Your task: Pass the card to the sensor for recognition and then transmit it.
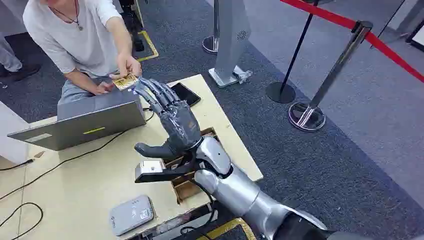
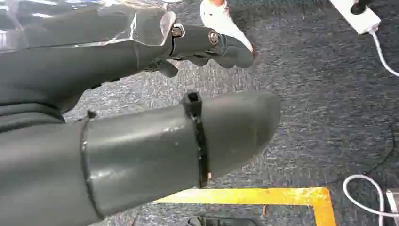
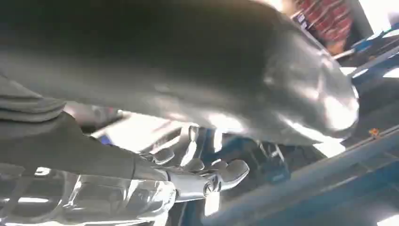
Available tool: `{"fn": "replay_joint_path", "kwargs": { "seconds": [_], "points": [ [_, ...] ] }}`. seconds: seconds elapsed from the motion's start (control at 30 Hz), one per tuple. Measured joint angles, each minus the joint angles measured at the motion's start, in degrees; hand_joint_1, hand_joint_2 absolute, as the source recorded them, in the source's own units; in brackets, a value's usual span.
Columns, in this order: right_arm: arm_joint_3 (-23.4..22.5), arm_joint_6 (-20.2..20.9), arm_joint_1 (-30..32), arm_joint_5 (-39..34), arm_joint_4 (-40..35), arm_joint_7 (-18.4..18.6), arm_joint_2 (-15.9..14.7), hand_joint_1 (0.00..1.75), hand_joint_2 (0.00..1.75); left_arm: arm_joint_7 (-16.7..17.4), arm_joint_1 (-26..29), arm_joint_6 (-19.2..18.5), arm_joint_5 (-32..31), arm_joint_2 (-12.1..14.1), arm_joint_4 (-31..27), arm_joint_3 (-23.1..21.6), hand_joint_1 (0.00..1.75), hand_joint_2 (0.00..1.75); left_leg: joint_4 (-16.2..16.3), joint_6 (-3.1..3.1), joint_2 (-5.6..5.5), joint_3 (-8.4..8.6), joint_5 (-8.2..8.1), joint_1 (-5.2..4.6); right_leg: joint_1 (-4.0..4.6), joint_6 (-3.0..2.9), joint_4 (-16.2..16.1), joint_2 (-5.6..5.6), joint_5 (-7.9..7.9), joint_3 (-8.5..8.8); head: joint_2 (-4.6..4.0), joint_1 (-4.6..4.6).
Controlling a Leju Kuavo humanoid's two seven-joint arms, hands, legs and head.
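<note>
Reaching my right hand (image 1: pixel 172 122) with fingers (image 1: pixel 152 92) spread and empty toward the person's card (image 1: pixel 125 81): thin, stiff, light, slick, best pinched by its near edge.

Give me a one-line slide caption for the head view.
Right hand reaches over the table, fingertips at the card a person's hand grips above the laptop.

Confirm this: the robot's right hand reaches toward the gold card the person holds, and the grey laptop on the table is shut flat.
Not quite. In the head view the right hand does reach toward the card in the person's hand, but the laptop stands open.
</note>
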Motion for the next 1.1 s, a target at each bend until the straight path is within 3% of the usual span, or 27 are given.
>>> {"fn": "replay_joint_path", "kwargs": {
  "seconds": [0.07, 0.1, 0.4, 1.1],
  "points": [
    [0.00, -1.93, -0.83, 2.37, 1.50, 1.06, -0.06, 0.00, 0.00, -1.83, 0.10, 2.04, 0.70, -0.37, 0.00, 0.00, 0.00, 0.00, 0.00, 0.00, -0.01, -0.01, 0.00, -0.01, 0.00, 0.00, 0.00, -0.01, 0.00, 0.00, 0.00, -0.02],
    [0.00, -2.64, -1.03, 3.66, 2.20, 1.40, -0.13, 0.00, 1.75, -2.68, 0.19, 3.10, 0.94, -0.77, 0.00, 0.00, 0.00, 0.00, 0.00, 0.00, -0.02, -0.01, 0.00, -0.02, 0.00, 0.00, 0.00, -0.01, 0.00, 0.00, 0.00, -0.02],
    [0.00, -5.87, -3.14, 9.17, 7.53, 4.54, -0.55, 0.00, 1.75, -4.22, 0.56, 3.82, 1.33, -2.10, 0.00, 0.00, 0.00, 0.00, 0.01, 0.02, -0.01, -0.02, -0.01, -0.01, -0.01, 0.00, -0.01, -0.01, 0.00, 0.00, 0.00, -0.02],
    [0.00, -6.79, -5.99, 13.30, 13.68, 7.32, -0.72, 0.00, 1.75, -4.92, 0.65, 3.85, 1.51, -2.56, 0.00, 0.00, 0.00, 0.00, 0.01, 0.01, -0.01, -0.01, -0.01, -0.01, -0.01, 0.02, -0.01, -0.01, 0.02, 0.00, 0.00, -0.02]
  ]
}}
